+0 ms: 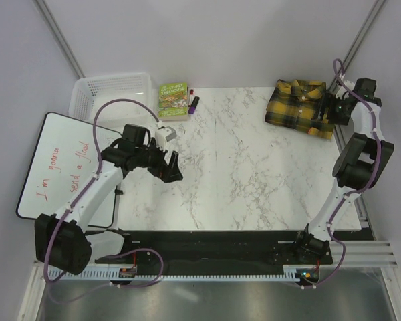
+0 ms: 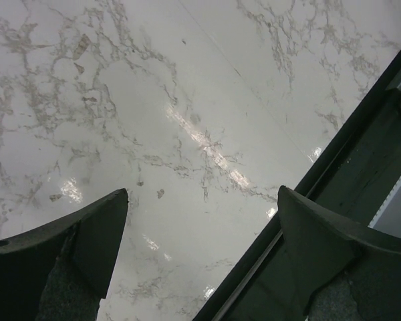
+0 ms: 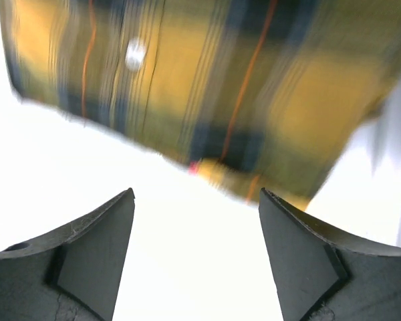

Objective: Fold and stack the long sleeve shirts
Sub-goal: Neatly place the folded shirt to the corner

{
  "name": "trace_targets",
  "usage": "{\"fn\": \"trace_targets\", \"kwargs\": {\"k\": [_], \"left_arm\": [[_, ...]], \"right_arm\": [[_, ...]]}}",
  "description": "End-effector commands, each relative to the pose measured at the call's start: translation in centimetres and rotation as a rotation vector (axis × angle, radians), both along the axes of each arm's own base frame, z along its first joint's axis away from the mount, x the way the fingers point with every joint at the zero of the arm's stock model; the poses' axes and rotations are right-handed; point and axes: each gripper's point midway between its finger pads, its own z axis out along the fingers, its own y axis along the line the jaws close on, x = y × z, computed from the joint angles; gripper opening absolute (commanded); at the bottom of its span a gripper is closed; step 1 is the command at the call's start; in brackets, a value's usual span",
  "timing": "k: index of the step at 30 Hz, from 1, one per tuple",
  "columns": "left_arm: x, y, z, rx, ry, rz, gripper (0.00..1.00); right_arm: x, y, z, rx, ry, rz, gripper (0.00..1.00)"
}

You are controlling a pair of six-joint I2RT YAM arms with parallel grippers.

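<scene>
Upper right, the folded plaid shirt (image 1: 302,105) looks soft and floppy, so I'd pinch its edge through all layers; right fingers (image 3: 93,241) and left fingers (image 2: 80,247) gape empty.

Overhead looks down; right wrist close, blurry, probably shares shirt (image 1: 301,105).

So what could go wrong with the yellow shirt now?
1. The shirt lies folded by the table's far right corner. A nudge from the right arm could slide it over the edge.
2. The right jaws stand open close beside the cloth. They could snag it and spoil the fold.
</scene>
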Motion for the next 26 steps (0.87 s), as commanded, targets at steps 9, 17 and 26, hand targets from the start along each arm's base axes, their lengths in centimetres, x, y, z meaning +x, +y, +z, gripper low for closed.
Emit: {"fn": "trace_targets", "kwargs": {"k": [9,17,26], "left_arm": [[5.6,4.0,0.5,-0.062,0.152,0.179,0.99],[4.5,5.0,-2.8,0.002,0.195,0.191,0.99],[2.7,6.2,-3.4,0.059,0.152,0.209,0.99]], "right_arm": [[-11.9,13.4,6.2,0.054,-0.017,0.365,0.98],[-18.0,20.9,4.4,-0.046,-0.002,0.541,0.98],[-21.4,23.0,2.0,-0.150,0.026,0.620,0.98]]}}
